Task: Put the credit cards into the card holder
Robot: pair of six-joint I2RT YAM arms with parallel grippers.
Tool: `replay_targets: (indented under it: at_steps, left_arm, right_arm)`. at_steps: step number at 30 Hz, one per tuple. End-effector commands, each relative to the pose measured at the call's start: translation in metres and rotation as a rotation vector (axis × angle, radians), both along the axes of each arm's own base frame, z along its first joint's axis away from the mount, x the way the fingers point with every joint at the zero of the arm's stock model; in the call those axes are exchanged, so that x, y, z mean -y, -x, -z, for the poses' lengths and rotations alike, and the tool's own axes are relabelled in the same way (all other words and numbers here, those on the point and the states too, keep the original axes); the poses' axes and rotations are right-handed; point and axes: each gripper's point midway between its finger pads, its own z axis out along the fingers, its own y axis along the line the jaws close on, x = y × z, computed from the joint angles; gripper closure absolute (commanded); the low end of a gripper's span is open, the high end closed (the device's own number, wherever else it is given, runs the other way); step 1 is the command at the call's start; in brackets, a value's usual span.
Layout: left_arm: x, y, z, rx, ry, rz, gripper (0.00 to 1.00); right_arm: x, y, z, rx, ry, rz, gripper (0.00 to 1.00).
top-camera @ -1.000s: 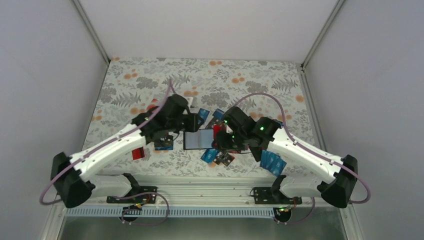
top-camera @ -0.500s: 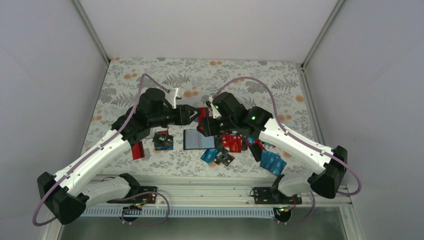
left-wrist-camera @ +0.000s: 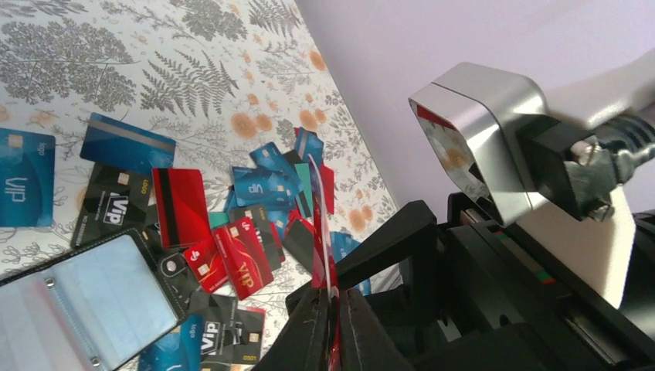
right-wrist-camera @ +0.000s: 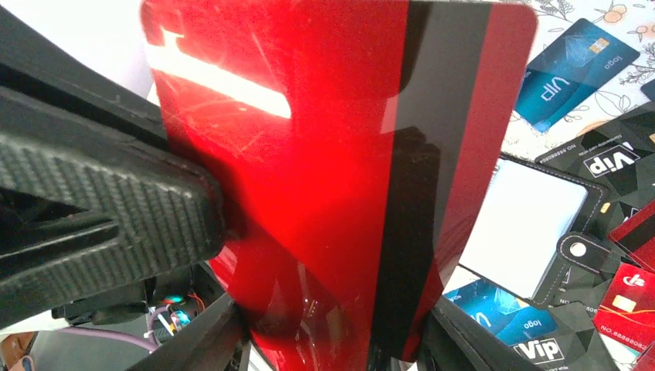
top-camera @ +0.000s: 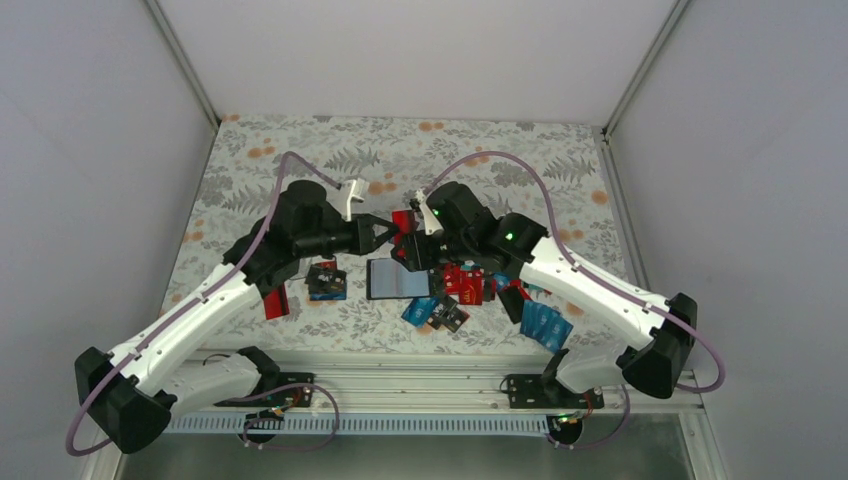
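One red credit card [top-camera: 402, 222] with a black stripe hangs upright in the air between both grippers, above the table. My left gripper [top-camera: 386, 229] is shut on its edge; the left wrist view shows the red card [left-wrist-camera: 320, 232] edge-on between the left gripper [left-wrist-camera: 334, 297] fingers. My right gripper [top-camera: 411, 241] is half open across the card's width, and the red card [right-wrist-camera: 324, 178] fills the right wrist view above the right gripper [right-wrist-camera: 340, 340]. The black card holder [top-camera: 398, 279] lies open on the table below, clear pocket up. Loose credit cards [top-camera: 465, 285] lie beside it.
Blue cards [top-camera: 545, 322] lie by the right arm, and a red card [top-camera: 277, 300] and a black card [top-camera: 327, 281] sit under the left arm. More red, black and blue cards [left-wrist-camera: 232, 224] are heaped next to the card holder [left-wrist-camera: 77, 297]. White walls enclose the floral table.
Both arms rose from over the holder toward the back. The right gripper lifted the red card, and the left gripper closed on its edge.
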Motion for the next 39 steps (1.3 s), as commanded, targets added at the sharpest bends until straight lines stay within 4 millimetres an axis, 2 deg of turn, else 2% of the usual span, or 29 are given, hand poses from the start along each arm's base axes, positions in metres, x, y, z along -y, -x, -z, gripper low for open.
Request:
replay_targets:
  at_steps: [1, 4, 8, 11, 13, 15, 20, 27, 32, 35, 39]
  left_arm:
    - [0.007, 0.001, -0.008, 0.025, 0.046, 0.037, 0.97]
    - [0.008, 0.0, -0.009, 0.028, 0.051, 0.035, 0.98]
    - [0.006, -0.004, -0.013, 0.038, 0.043, 0.009, 0.98]
    - [0.003, -0.007, -0.017, 0.048, 0.039, -0.004, 0.98]
    - [0.002, -0.009, -0.019, 0.052, 0.034, -0.011, 0.98]
    - [0.0, -0.011, -0.021, 0.057, 0.03, -0.014, 0.98]
    - [0.003, -0.012, -0.035, 0.083, 0.058, 0.022, 0.98]
    - [0.013, -0.001, -0.07, 0.145, 0.129, 0.124, 0.98]
    - [0.016, 0.008, -0.089, 0.169, 0.171, 0.176, 0.98]
    - [0.018, 0.01, -0.092, 0.164, 0.182, 0.191, 0.98]
    - [0.02, 0.011, -0.091, 0.157, 0.198, 0.206, 0.98]
  right_arm:
    - [-0.006, -0.001, -0.024, 0.061, -0.062, -0.021, 0.49]
    - [-0.007, 0.0, -0.025, 0.059, -0.069, -0.027, 0.44]
    - [-0.006, 0.003, -0.036, 0.066, -0.133, -0.054, 0.16]
    - [0.006, -0.003, -0.042, 0.07, -0.176, -0.04, 0.1]
    - [0.014, -0.008, -0.046, 0.072, -0.2, -0.034, 0.02]
    - [0.024, -0.012, -0.048, 0.068, -0.229, -0.03, 0.0]
    - [0.047, -0.015, -0.066, 0.038, -0.44, -0.098, 0.0]
    - [0.055, -0.005, -0.094, 0.05, -0.606, -0.236, 0.07]
    - [0.057, 0.007, -0.109, 0.067, -0.677, -0.336, 0.26]
    - [0.058, 0.012, -0.119, 0.085, -0.703, -0.371, 0.39]
    - [0.059, 0.016, -0.13, 0.112, -0.721, -0.393, 0.48]
